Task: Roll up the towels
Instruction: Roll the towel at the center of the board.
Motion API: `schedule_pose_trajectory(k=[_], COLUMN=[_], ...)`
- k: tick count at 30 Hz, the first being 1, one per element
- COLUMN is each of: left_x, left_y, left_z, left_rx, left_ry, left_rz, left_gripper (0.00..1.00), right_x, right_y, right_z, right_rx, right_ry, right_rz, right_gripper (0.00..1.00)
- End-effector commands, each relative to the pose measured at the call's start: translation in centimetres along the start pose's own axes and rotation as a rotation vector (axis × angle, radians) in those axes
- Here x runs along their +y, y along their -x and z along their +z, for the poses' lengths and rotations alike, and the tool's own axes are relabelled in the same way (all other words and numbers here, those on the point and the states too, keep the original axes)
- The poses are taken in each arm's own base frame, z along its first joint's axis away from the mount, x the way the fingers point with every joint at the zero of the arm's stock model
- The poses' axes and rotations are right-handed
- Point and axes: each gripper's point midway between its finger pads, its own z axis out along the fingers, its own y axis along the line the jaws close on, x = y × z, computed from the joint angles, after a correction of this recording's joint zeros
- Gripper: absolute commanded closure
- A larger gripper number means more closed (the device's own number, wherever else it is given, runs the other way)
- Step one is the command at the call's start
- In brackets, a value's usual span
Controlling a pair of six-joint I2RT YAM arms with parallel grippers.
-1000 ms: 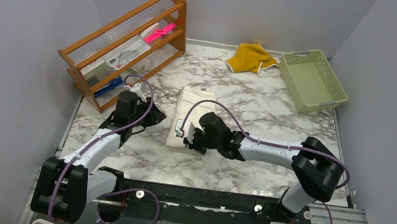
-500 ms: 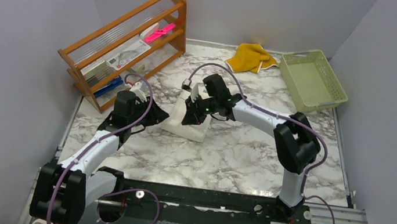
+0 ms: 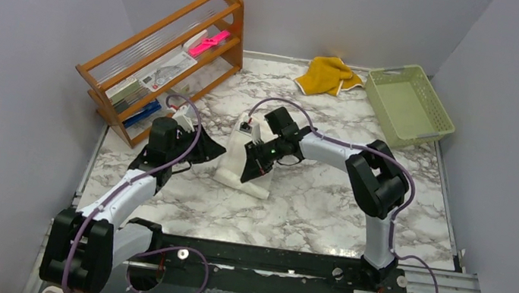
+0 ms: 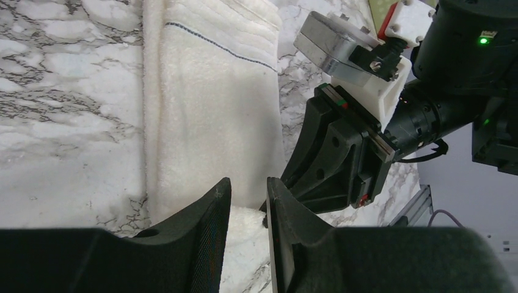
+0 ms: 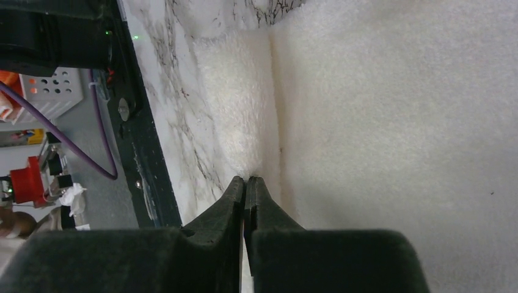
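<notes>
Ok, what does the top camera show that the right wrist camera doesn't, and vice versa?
Only top: the yellow towel crumpled at the back, the green basket and the wooden rack. Only right wrist: a close look at the right gripper pinched shut on a fold of the cream towel. Both: that gripper, the cream towel and the marble table.

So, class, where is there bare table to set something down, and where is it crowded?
Free: marble between right arm and green basket; the near strip along black rail. Crowded: left tool and right tool at the cream towel, by wooden rack.
</notes>
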Motion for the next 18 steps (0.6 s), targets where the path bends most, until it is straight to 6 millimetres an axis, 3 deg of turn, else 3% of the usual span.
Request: schedule_pose_trajectory(k=[1, 6, 18], left_x=[-1.6, -1.0, -0.9], left_y=[-0.1, -1.6, -4.7], left_z=[0.2, 0.4, 0.9], left_rx=[0.02, 0.051, 0.111], left_ry=[-0.101, -0.11, -0.146], left_rz=[-0.002, -0.047, -0.094], left_gripper=[0.7, 0.74, 0.99], right_x=[0.3, -1.4, -5.2], right_y=[0.4, 0.4, -0.3], right_z=[0.6, 1.3, 2.4], right_rx=[-0.009, -0.004, -0.003], right_ry=[0.06, 0.03, -0.002], right_rz=[0.055, 0.111, 0.282], right_gripper=[0.99, 0.99, 0.99])
